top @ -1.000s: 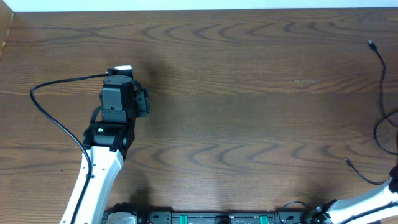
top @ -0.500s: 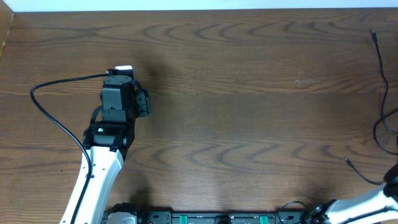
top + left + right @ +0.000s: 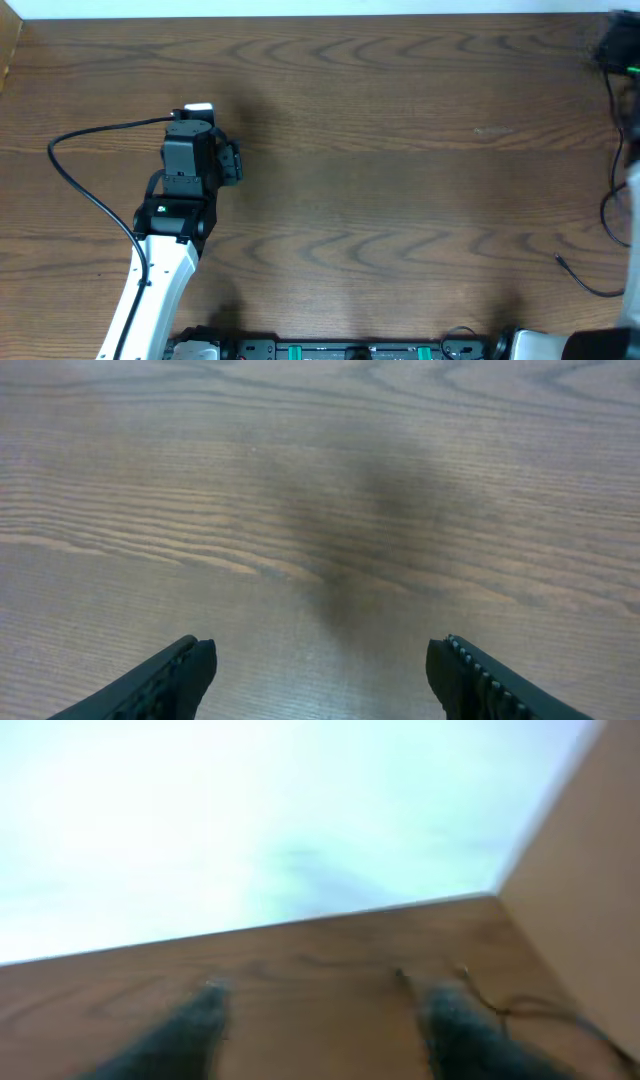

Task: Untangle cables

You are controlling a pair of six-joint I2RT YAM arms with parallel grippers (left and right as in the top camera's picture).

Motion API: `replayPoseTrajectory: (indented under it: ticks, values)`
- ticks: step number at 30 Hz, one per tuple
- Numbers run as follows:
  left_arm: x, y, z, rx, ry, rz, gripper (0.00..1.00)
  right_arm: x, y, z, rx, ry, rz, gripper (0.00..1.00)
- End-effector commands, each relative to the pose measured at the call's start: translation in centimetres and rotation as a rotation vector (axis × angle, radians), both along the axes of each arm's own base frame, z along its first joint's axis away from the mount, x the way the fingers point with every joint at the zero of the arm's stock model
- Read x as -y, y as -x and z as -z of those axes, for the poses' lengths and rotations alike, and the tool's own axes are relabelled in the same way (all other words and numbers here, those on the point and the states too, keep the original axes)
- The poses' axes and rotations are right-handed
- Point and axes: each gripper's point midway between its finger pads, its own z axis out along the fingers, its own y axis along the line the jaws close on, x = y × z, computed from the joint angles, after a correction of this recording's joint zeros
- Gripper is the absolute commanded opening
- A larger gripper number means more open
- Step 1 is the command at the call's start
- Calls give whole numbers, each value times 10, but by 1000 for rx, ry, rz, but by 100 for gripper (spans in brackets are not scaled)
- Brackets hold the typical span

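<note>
1. One arm has moved in the overhead view. A second ago the right arm sat low at the near right corner. Now the right gripper (image 3: pixel 622 45) is a dark blur at the far right corner of the desk (image 3: pixel 400 150). The cables (image 3: pixel 616 108) lie along the right edge: a thin black cord runs toward me from just under that gripper into a loop. A separate plug end (image 3: pixel 560 258) lies nearer. The far plug tip crept farther away over that second and is now lost in the blur. The left arm (image 3: pixel 165 260) has not budged.

2. In the left wrist view, the left gripper (image 3: pixel 320 675) is spread wide over bare wood. It holds nothing, and no cable is in sight.

3. The right wrist view is badly smeared by motion. The right gripper (image 3: pixel 325 1020) looks parted, with desk showing in the gap. Thin strands of cable (image 3: pixel 520 1008) trail just right of it, by the side wall.

I'd say the right arm has already been moving the cables, so the untangling has begun. The left arm is too far off to help.
</note>
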Motion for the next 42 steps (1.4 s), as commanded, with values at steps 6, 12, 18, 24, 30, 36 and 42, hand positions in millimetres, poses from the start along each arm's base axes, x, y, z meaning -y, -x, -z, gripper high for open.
replayPoseTrajectory:
  ticks: [6,12,18,24,30,36,42]
  values:
    - [-11,7,-47,147,-32,-40,73,-62,37,11,-150,88,71,41]
    - [-16,30,-101,324,-18,-55,77,-89,90,-31,-74,94,12,22]
    - [-18,55,-139,454,-3,-59,79,-83,172,-54,-26,96,63,23]
    - [-20,74,-162,540,-8,-53,81,-62,261,-52,41,58,116,34]
    - [-22,88,-174,588,-4,-58,85,-17,356,-16,70,-33,310,43]
    - [-22,91,-175,593,-3,-58,98,-15,391,-2,159,-94,272,83]
    - [-22,92,-169,565,-6,-57,98,-17,379,14,118,-75,280,99]
